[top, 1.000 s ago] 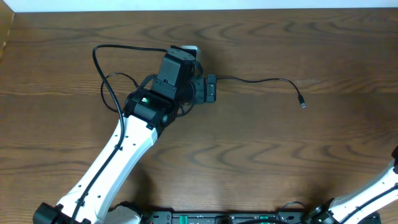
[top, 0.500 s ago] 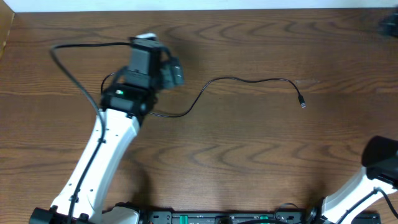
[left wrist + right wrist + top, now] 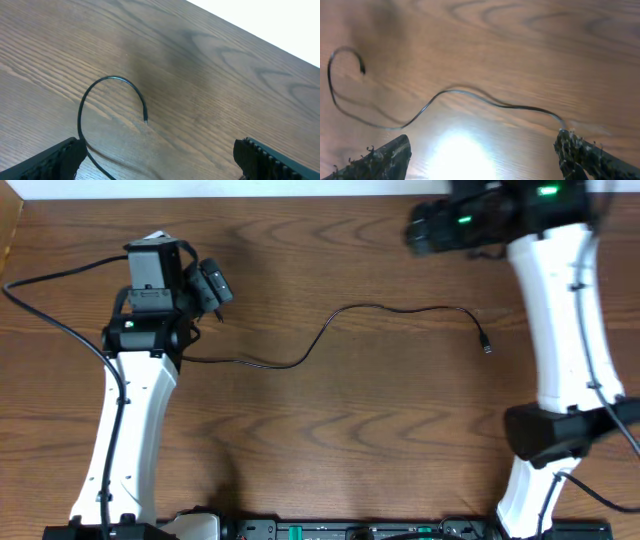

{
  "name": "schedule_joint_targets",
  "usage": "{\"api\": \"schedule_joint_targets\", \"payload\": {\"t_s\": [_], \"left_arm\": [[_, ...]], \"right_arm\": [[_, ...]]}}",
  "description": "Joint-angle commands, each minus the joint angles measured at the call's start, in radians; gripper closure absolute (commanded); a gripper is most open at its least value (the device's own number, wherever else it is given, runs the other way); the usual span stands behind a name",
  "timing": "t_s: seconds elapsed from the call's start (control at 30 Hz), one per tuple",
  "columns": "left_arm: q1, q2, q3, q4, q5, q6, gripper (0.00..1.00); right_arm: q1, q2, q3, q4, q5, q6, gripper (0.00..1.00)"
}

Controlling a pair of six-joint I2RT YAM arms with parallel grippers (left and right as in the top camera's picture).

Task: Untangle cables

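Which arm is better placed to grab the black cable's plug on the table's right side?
Right, probably. The right arm hangs over that side, jaws open, nearer the plug; the left arm is at the other end of the cable.

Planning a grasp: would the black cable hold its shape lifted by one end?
Probably floppy: the black cable lies in loose curves on the table, so it should sag. It looks thin, so likely light; a push would probably bend it rather than shift it whole.
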Motion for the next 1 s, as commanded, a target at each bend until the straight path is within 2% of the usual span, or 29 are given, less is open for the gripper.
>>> {"api": "schedule_joint_targets", "payload": {"t_s": [0.0,0.1,0.37,0.47,0.67,0.8,0.97], "left_arm": [[0.021,-0.002,-0.001,-0.002,0.112,0.029,0.0],[0.021,-0.002,-0.001,-0.001,0.168,0.068,0.0],[0.022,-0.001,-0.001,0.009,0.481,0.304,0.02],[0.022,-0.001,-0.001,0.01,0.491,0.312,0.02],[0.022,-0.001,-0.001,0.009,0.6,0.439,0.02],[0.022,-0.001,-0.001,0.004,0.607,0.454,0.02],[0.022,-0.001,-0.001,-0.056,0.615,0.553,0.02]], "right_arm": [[0.093,0.085,0.004,0.018,0.055,0.028,0.1],[0.14,0.148,0.004,0.027,0.056,0.046,0.1],[0.21,0.328,0.004,0.065,0.127,0.183,0.1],[0.212,0.38,0.004,0.06,0.127,0.253,0.11],[0.231,0.43,0.003,0.045,0.221,0.422,0.09],[0.256,0.436,-0.002,0.045,0.308,0.559,0.07],[0.282,0.436,-0.003,0.077,0.342,0.673,0.07]]}}
